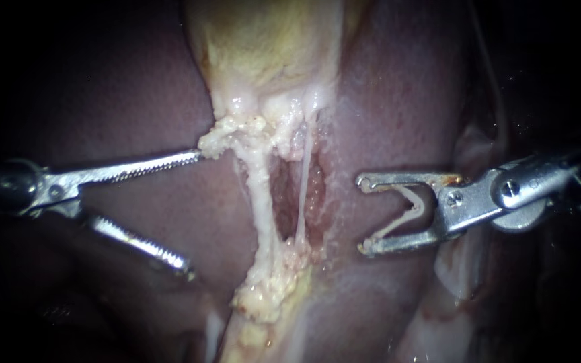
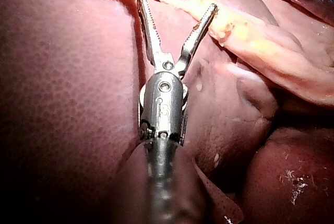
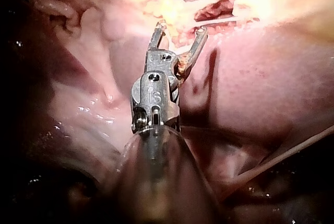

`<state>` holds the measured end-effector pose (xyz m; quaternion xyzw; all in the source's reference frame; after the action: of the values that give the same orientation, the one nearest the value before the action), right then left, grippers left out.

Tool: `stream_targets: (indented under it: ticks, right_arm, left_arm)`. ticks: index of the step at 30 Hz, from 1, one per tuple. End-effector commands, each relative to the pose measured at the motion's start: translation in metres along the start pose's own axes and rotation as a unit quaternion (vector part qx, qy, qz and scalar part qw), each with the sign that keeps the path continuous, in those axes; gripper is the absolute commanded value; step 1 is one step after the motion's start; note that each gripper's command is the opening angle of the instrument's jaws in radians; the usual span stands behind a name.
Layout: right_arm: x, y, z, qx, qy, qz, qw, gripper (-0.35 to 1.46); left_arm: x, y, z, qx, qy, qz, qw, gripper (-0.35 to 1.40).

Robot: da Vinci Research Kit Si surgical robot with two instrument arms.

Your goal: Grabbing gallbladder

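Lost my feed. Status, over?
Left instrument open beside frayed pale tissue. Right instrument open, apart. Gallbladder not gripped. Nothing in the way.

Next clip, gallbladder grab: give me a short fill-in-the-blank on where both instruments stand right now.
1. The left instrument has its end effector ____, gripping nothing.
2. Its upper jaw's tip reaches the pale clumped tissue, while its lower jaw lies over the dark red ____.
3. The right instrument, jaws also open, comes in from the endoscope view's ____ side.
Missing words: open; liver; right.
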<state>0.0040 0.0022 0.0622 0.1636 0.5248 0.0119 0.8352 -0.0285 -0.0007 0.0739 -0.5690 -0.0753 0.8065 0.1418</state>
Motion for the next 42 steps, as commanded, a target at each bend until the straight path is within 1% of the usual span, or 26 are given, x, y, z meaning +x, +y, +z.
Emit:
stream_targets:
  ticks: [1,2,4,7,9,10,11,12,13,15,19,20,21,23,24,27,28,29,30,31,34,36,40,42]
  right_arm:
    - [0.0,0.0,0.0,0.0,0.0,0.0,1.0,0.5]
    - [0.0,0.0,0.0,0.0,0.0,0.0,1.0,0.5]
    - [0.0,0.0,0.0,0.0,0.0,0.0,1.0,0.5]
    - [0.0,0.0,0.0,0.0,0.0,0.0,1.0,0.5]
    - [0.0,0.0,0.0,0.0,0.0,0.0,1.0,0.5]
    - [0.0,0.0,0.0,0.0,0.0,0.0,1.0,0.5]
    - [0.0,0.0,0.0,0.0,0.0,0.0,1.0,0.5]
    - [0.0,0.0,0.0,0.0,0.0,0.0,1.0,0.5]
    - [0.0,0.0,0.0,0.0,0.0,0.0,1.0,0.5]
    - [0.0,0.0,0.0001,0.0,0.0,0.0,1.0,0.5]
    - [-0.0001,0.0,0.0001,0.0,0.0,0.0,1.0,0.5]
    - [-0.0001,0.0,0.0001,0.0,0.0,0.0,1.0,0.5]
    - [-0.0001,0.0001,0.0001,0.0,0.0,0.0,1.0,0.5]
    - [-0.0001,0.0001,0.0001,0.0,0.0,0.0,1.0,0.5]
    - [-0.0001,0.0001,0.0001,0.0,0.0,0.0,1.0,0.5]
    - [-0.0001,0.0001,0.0001,0.0,0.0,0.0,1.0,0.5]
    - [-0.0001,0.0001,0.0001,0.0,0.0,0.0,1.0,0.5]
    - [-0.0001,0.0001,0.0001,0.0,0.0,0.0,1.0,0.5]
    - [-0.0001,0.0001,0.0001,0.0,0.0,0.0,1.0,0.5]
    - [-0.0001,0.0001,0.0001,0.0,0.0,0.0,1.0,0.5]
    - [-0.0001,0.0001,0.0001,0.0,0.0,0.0,1.0,0.5]
    - [-0.0001,0.0001,0.0001,0.0,0.0,0.0,1.0,0.5]
    - [-0.0001,0.0001,0.0001,0.0,0.0,0.0,1.0,0.5]
    - [-0.0001,0.0001,0.0001,0.0,0.0,0.0,1.0,0.5]
  left_arm:
    - [0.0001,0.0,-0.0002,0.003,-0.001,-0.006,1.0,1.04]
    - [0.0001,-0.0001,-0.0004,0.01,-0.003,-0.014,0.9998,1.03]
    - [0.0004,-0.0006,-0.0008,0.031,-0.01,-0.025,0.9992,1.01]
    - [0.001,-0.0016,-0.0012,0.047,-0.014,-0.043,0.9978,0.94]
    - [0.0015,-0.0023,-0.0012,0.061,-0.018,-0.057,0.9963,0.89]
    - [0.0018,-0.0028,-0.0011,0.071,-0.02,-0.065,0.9951,0.88]
    - [0.0019,-0.0032,-0.001,0.078,-0.022,-0.067,0.9945,0.86]
    - [0.0021,-0.0036,-0.0008,0.082,-0.024,-0.075,0.9935,0.84]
    - [0.0022,-0.004,-0.0006,0.086,-0.023,-0.082,0.9926,0.81]
    - [0.0023,-0.0047,-0.0001,0.092,-0.025,-0.088,0.9915,0.76]
    - [0.0022,-0.0054,0.0009,0.1,-0.024,-0.116,0.9879,0.52]
    - [0.0022,-0.0056,0.001,0.102,-0.021,-0.125,0.9866,0.44]
    - [0.0021,-0.0057,0.001,0.103,-0.021,-0.131,0.9858,0.41]
    - [0.0021,-0.0059,0.001,0.105,-0.018,-0.143,0.9839,0.41]
    - [0.002,-0.006,0.001,0.106,-0.018,-0.146,0.9834,0.36]
    - [0.0017,-0.0063,0.0006,0.107,-0.016,-0.164,0.9805,0.25]
    - [0.0016,-0.0064,0.0005,0.107,-0.016,-0.164,0.9805,0.17]
    - [0.0015,-0.0065,0.0005,0.108,-0.016,-0.17,0.9794,-0.05]
    - [0.0015,-0.0065,0.0004,0.108,-0.015,-0.17,0.9794,-0.28]
    - [0.0015,-0.0065,0.0002,0.108,-0.017,-0.176,0.9783,-0.35]
    - [0.0019,-0.0063,-0.0001,0.109,-0.024,-0.195,0.9744,-0.35]
    - [0.0025,-0.006,-0.0005,0.109,-0.03,-0.202,0.9727,-0.35]
    - [0.0041,-0.0056,-0.0013,0.108,-0.031,-0.207,0.9719,-0.35]
    - [0.0052,-0.0058,-0.0024,0.107,-0.032,-0.21,0.9712,-0.35]
